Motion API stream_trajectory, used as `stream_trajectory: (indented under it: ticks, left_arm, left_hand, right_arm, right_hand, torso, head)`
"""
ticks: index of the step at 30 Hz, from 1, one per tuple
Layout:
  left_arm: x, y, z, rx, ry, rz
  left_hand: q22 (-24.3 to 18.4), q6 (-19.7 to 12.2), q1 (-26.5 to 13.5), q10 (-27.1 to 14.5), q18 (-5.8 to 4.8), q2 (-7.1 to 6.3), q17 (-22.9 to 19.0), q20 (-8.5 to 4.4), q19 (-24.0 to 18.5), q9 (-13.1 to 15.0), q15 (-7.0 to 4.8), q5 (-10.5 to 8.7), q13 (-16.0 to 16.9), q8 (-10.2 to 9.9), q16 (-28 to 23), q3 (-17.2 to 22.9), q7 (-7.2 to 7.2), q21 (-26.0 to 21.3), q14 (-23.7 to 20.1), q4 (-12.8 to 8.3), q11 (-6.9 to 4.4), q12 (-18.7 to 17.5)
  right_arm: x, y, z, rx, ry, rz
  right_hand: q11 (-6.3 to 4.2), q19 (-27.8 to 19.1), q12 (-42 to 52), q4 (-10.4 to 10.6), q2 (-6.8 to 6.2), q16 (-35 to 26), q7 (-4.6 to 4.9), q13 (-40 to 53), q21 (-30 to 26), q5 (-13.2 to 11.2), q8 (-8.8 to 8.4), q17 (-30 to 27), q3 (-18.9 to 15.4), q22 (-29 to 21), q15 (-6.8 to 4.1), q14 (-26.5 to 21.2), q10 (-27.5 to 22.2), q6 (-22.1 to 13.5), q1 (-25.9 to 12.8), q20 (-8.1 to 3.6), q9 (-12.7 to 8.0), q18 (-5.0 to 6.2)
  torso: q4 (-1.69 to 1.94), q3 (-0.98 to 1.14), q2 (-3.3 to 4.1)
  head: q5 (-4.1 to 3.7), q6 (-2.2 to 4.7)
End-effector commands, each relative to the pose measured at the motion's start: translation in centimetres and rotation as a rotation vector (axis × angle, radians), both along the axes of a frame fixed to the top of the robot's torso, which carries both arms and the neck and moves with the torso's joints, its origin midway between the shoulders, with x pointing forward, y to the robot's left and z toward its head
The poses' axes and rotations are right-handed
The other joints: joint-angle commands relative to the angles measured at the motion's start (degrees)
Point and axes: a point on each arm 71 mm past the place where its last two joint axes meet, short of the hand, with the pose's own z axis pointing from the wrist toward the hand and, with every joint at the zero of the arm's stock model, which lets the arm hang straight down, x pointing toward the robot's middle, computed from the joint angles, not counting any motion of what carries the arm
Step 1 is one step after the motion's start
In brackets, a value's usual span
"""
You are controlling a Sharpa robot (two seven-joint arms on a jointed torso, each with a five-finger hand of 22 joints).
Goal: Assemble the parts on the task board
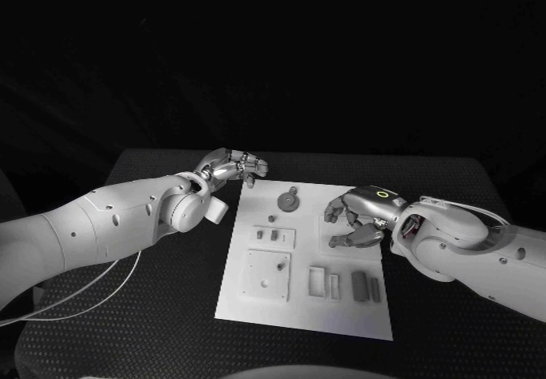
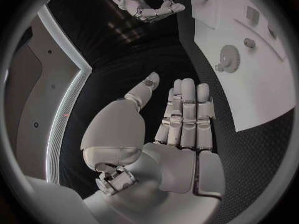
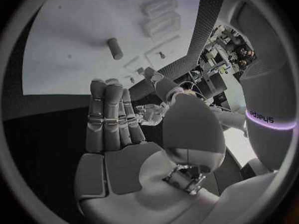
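The white task board (image 1: 305, 304) lies in the middle of the black table. On it are a grey gear (image 1: 289, 202), a small block with pegs (image 1: 273, 234), a square plate (image 1: 268, 275), two rectangular frames (image 1: 317, 282) and two grey bars (image 1: 360, 286). My left hand (image 1: 234, 167) hovers off the board's far left corner, holding nothing; its fingers (image 2: 187, 114) are partly curled, with the gear (image 2: 229, 58) beyond them. My right hand (image 1: 356, 218) is over the board's right edge, near the middle, also empty. Its fingers (image 3: 109, 117) point at the board (image 3: 74, 59), where a grey bar (image 3: 114, 48) lies.
A white cable (image 1: 85, 296) hangs from my left arm over the table's left side. Black table (image 1: 443, 332) surrounds the board on all sides. My right hand (image 2: 146, 5) shows across the table in the left wrist view.
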Motion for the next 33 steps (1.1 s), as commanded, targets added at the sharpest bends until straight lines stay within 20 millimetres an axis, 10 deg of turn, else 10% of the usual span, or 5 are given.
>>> stream_trajectory:
  ticks: [1, 10, 33]
  left_arm:
    - [-0.1, -0.2, 0.1, -0.016, -0.004, -0.016]
    - [0.0, -0.3, 0.1, -0.018, -0.004, -0.019]
    - [-0.1, -0.4, 0.2, -0.019, -0.003, -0.022]
  left_hand:
    - [0.09, -0.25, -0.41, -0.19, 0.80, 0.20, 0.09, -0.39, -0.05, -0.04, 0.16, -0.17, -0.08, -0.18, -0.39, -0.30, 0.02, -0.27, -0.01, -0.08, 0.15, 0.35]
    - [0.11, -0.26, -0.42, -0.21, 0.80, 0.19, 0.10, -0.38, -0.05, -0.04, 0.17, -0.18, -0.08, -0.18, -0.40, -0.31, 0.02, -0.29, -0.01, -0.09, 0.16, 0.35]
    - [0.14, -0.28, -0.50, -0.24, 0.79, 0.29, 0.14, -0.37, -0.04, -0.05, 0.18, -0.18, -0.08, -0.19, -0.42, -0.34, 0.03, -0.34, -0.02, -0.04, 0.17, 0.37]
  right_arm:
    - [0.0, -0.4, -0.8, -0.112, -0.013, 0.001]
    - [0.6, -0.4, -1.5, -0.128, -0.033, -0.013]
    - [0.3, 0.7, -3.5, -0.154, -0.003, 0.016]
  right_hand:
    - [0.09, -0.62, -0.39, 0.03, -0.07, 0.46, -0.36, -0.16, 0.63, 0.22, -0.29, 0.22, -0.75, 1.52, 0.07, -0.51, -0.28, -0.09, -0.70, 0.10, -0.06, 1.24]
    - [0.07, -1.61, -0.48, 0.55, -0.43, 1.70, -0.62, -0.72, 2.40, -5.74, -0.24, 0.14, 1.69, 1.28, 0.05, -1.35, 0.04, -0.03, 1.55, -0.05, -0.18, 1.24]
    - [-1.96, -1.65, 2.61, 2.13, 1.60, 3.05, -0.55, 0.74, 4.80, -6.05, 2.55, -0.31, 8.73, 1.25, -1.86, -1.05, 6.02, 4.68, 4.78, -0.39, 1.17, 1.24]
  torso:
    - [0.15, 0.04, 0.15]
    - [0.20, 0.02, 0.14]
    - [0.20, -0.06, 0.12]
  head:
    - [-0.28, 0.05]
    - [-0.63, 0.00]
    - [-0.61, -0.67]
